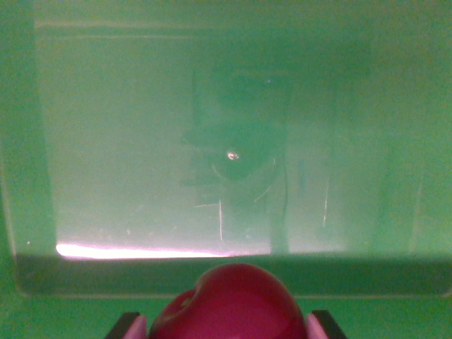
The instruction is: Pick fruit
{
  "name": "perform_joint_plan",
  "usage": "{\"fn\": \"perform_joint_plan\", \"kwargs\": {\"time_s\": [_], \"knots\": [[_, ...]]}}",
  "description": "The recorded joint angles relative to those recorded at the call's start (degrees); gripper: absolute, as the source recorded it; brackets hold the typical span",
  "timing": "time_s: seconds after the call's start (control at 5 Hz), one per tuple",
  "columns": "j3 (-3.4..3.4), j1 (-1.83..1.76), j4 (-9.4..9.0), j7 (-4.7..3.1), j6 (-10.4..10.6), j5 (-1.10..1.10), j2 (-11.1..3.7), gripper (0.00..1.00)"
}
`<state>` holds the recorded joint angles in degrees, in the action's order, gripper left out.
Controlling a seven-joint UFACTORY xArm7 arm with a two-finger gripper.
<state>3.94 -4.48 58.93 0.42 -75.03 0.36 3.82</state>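
Clamped between the claw (227, 326) fingertips (136, 328) was a round, glossy red apple (229, 304), seen at the bottom edge of the wrist view. Beyond it, a smooth green plastic bin (127, 141) was seen, its scratched floor reflecting a pale streak.

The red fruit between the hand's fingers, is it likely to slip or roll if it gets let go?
The red fruit looks round and smooth-skinned, so it would probably roll once released onto the green bin floor. Its glossy skin may be a bit slippery. It looks firm rather than soft, held between the fingers of the hand.
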Motion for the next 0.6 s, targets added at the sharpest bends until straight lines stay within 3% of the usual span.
{"fn": "perform_joint_plan", "kwargs": {"time_s": [0.2,0.4,0.6], "knots": [[0.0,0.0,0.0,0.0,0.0,0.0,0.0,1.0],[0.0,-0.01,1.44,0.09,-2.5,-0.09,1.08,1.0],[0.0,-0.01,1.44,0.09,-2.5,-0.09,1.08,1.0]]}}
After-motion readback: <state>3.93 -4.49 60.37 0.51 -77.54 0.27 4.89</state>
